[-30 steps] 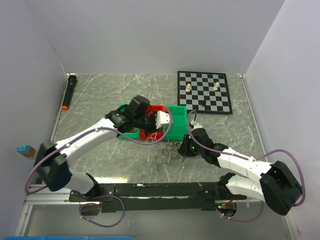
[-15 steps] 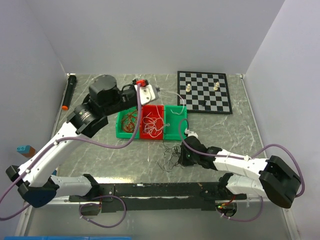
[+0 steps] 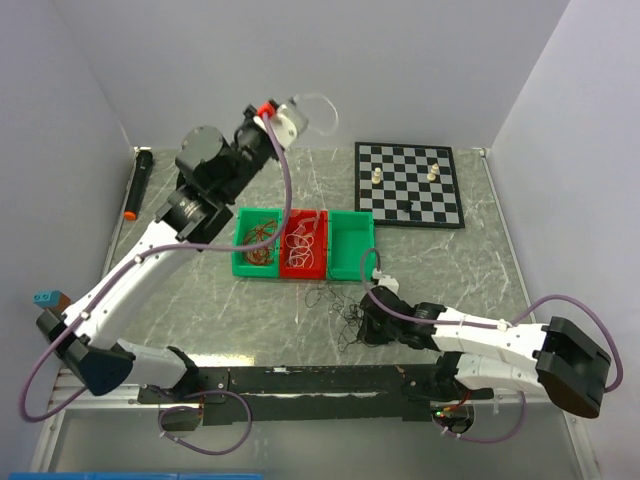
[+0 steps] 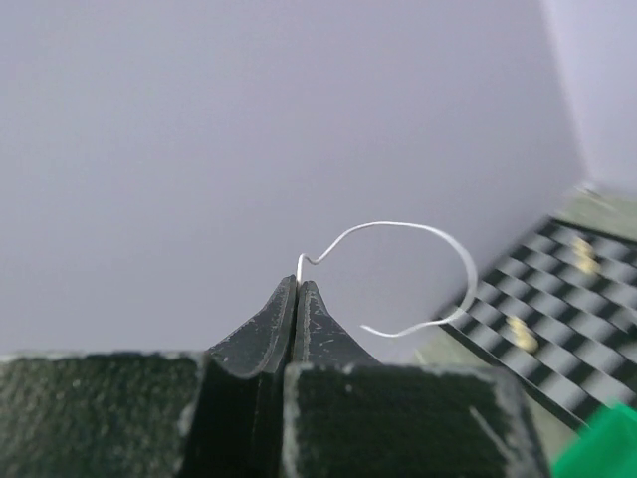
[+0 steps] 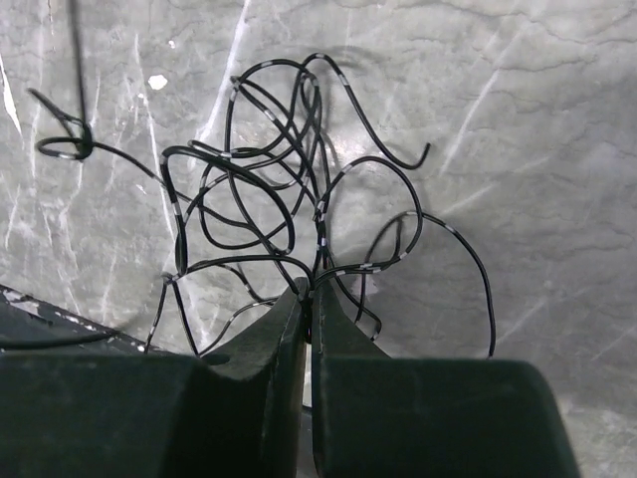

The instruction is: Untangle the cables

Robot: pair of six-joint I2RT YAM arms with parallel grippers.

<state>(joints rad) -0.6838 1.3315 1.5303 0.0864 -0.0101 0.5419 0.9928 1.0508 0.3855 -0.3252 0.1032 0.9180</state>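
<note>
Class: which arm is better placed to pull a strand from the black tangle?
Right. The right claw is shut on the black tangle; the left claw is raised high, holding a white wire.

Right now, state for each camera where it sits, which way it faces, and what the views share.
Top external: above and behind the bases, looking down on the table, bins and chessboard; left arm and right arm show.
Left wrist: raised high, facing the back wall; left gripper shut on a white wire.
Right wrist: low, facing down at the black cables; right gripper shut on them.
Shared: chessboard appears in top and left-wrist views.
</note>
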